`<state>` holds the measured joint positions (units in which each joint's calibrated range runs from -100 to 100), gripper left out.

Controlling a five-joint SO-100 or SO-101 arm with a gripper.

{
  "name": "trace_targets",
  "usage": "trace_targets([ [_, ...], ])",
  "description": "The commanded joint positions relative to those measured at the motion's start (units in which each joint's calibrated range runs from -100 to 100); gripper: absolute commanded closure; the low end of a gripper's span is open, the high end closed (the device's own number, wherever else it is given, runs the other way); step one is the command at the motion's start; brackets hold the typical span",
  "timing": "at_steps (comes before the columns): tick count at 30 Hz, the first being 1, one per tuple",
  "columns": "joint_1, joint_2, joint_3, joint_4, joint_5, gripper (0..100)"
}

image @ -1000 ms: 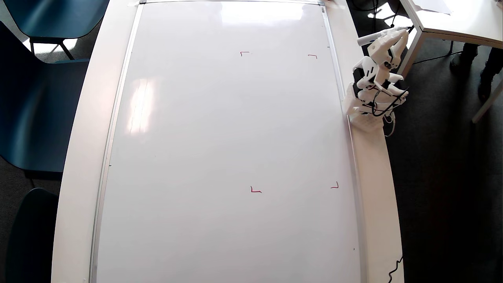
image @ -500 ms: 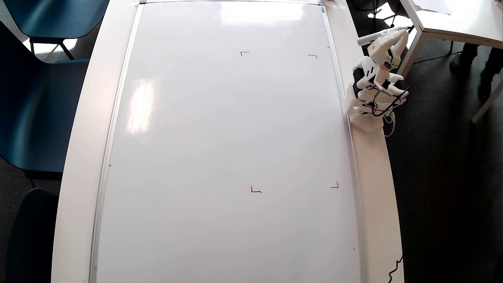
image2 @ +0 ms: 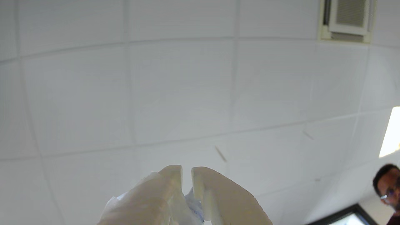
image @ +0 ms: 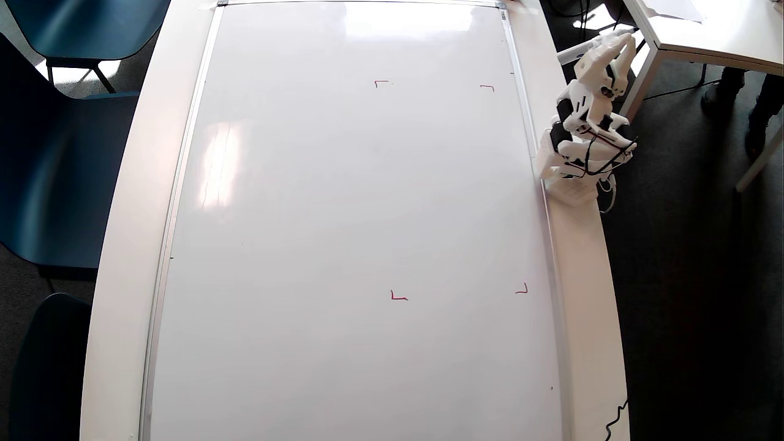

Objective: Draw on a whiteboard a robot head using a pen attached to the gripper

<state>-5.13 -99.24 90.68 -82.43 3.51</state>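
Observation:
The whiteboard [image: 343, 202] fills most of the table in the overhead view, glossy white, with small red corner marks [image: 381, 82]. No robot head shows on it; no blue line is in view. My gripper [image: 623, 41] is folded back off the board's right edge, above the floor beside the table. It is shut on the pen [image: 572, 56], a slim white stick lying crosswise through the jaws. In the wrist view the gripper [image2: 187, 170] points up at the ceiling with a thin slit between its fingers, and a bluish bit of the pen [image2: 194, 204] shows low between them.
The arm's white base [image: 569, 184] sits on the table's right rim. Blue chairs [image: 61, 153] stand at the left. Another white table [image: 710, 30] and a person's legs [image: 735, 86] are at the top right. A man's face [image2: 387, 184] shows in the wrist view.
The gripper and forearm have swung slightly toward the top of the overhead view, stretching the arm out a little. The board is unchanged.

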Motion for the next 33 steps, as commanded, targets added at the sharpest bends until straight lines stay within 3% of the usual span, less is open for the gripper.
trace_targets([
  [1, 0.38, 0.75, -3.75, 6.41, 0.13, 99],
  [19, -0.14, 0.83, -18.46, 31.61, 0.13, 99],
  [26, -0.14, 3.26, -21.18, 32.56, 0.08, 99],
  [33, -0.21, 18.61, -33.62, 32.56, 0.08, 99],
])
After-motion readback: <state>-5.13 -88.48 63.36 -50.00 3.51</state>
